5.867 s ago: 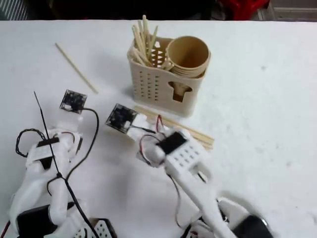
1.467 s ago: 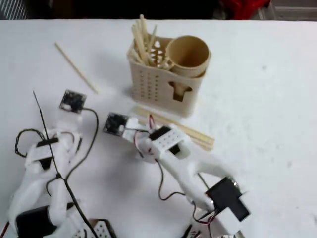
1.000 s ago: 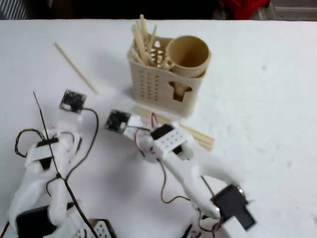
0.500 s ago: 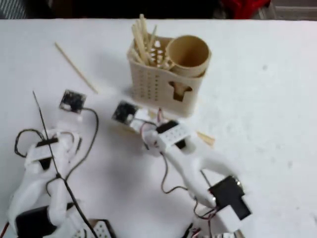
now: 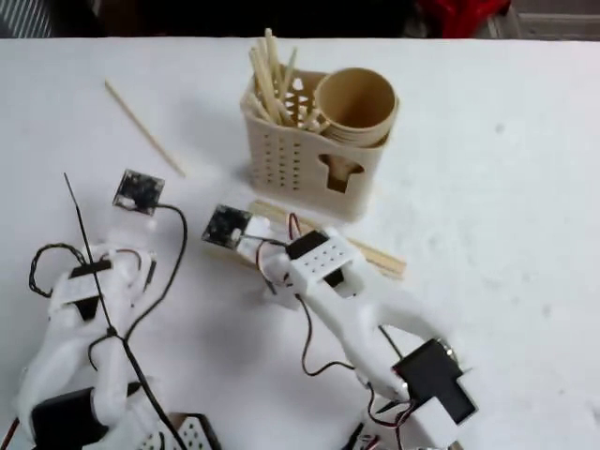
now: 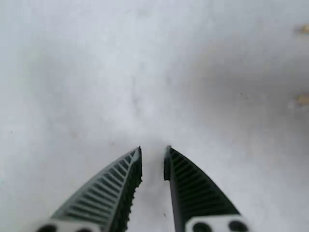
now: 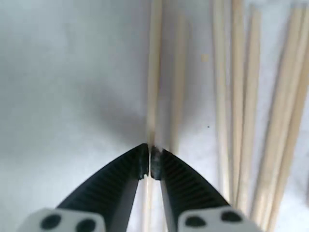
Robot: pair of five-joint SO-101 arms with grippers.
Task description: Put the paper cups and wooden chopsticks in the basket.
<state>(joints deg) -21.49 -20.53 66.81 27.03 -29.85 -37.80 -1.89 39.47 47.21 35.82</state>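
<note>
1. Basket (image 5: 305, 155): my landmark. It holds the stacked paper cups (image 5: 356, 103) and a standing bunch of chopsticks (image 5: 270, 75).
2. Loose row of chopsticks (image 5: 382, 260): flat on the table (image 5: 506, 187), just in front of the basket.
3. Stray chopstick (image 5: 142, 127): lying alone, well apart from the basket, off its chopstick-bunch side.
4. Right gripper (image 7: 150, 162): down at the loose row, jaws closed to a sliver on the pinched chopstick (image 7: 154, 72), which lies at the row's edge.
5. Left gripper (image 6: 153, 162): farther from the basket, over bare table, jaws a narrow gap apart and holding nothing.

Handling note: I judge these sticks light, stiff, smooth and prone to roll or pivot. I would grip one nearer its middle, since an end grip lets it swing.
</note>
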